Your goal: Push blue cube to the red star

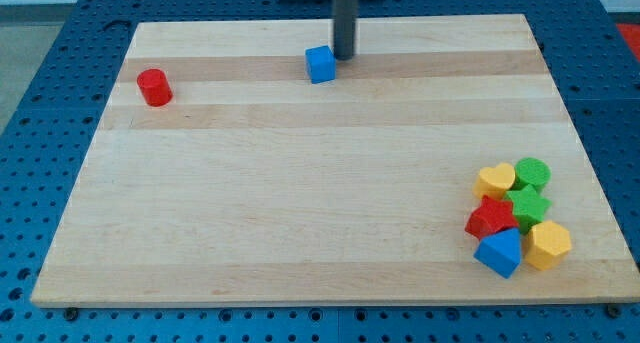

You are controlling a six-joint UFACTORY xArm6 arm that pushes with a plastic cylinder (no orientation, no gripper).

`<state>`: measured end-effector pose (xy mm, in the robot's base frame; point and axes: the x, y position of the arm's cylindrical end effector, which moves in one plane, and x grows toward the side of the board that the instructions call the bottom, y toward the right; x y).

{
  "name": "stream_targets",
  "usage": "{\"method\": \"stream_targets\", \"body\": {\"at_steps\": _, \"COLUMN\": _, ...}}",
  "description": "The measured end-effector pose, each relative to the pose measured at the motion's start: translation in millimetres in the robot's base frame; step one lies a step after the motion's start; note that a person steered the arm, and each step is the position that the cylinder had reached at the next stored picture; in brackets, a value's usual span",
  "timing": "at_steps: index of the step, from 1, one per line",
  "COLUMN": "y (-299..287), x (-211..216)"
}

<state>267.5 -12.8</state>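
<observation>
The blue cube [320,64] sits near the view's top, a little left of centre, on the wooden board [300,183]. My tip [344,57] stands just to the cube's right, close to or touching its upper right corner. The red star [490,219] lies far off at the view's lower right, inside a tight cluster of blocks.
Around the red star lie a yellow heart [495,178], a green round block [533,172], a green star [526,205], a yellow hexagon [548,244] and a blue triangular block [499,252]. A red cylinder [154,87] stands at the upper left.
</observation>
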Motion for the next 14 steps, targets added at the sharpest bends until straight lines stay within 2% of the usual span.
{"method": "stream_targets", "body": {"at_steps": 1, "y": -71.1, "x": 35.1}}
{"method": "stream_targets", "body": {"at_steps": 2, "y": -83.2, "x": 86.5}}
{"method": "stream_targets", "body": {"at_steps": 3, "y": -83.3, "x": 110.3}}
{"method": "stream_targets", "body": {"at_steps": 4, "y": -103.6, "x": 99.7}}
{"method": "stream_targets", "body": {"at_steps": 5, "y": -127.0, "x": 71.0}}
{"method": "stream_targets", "body": {"at_steps": 6, "y": -101.8, "x": 58.0}}
{"method": "stream_targets", "body": {"at_steps": 7, "y": -64.9, "x": 79.5}}
{"method": "stream_targets", "body": {"at_steps": 8, "y": -46.7, "x": 118.5}}
{"method": "stream_targets", "body": {"at_steps": 14, "y": -58.5, "x": 128.3}}
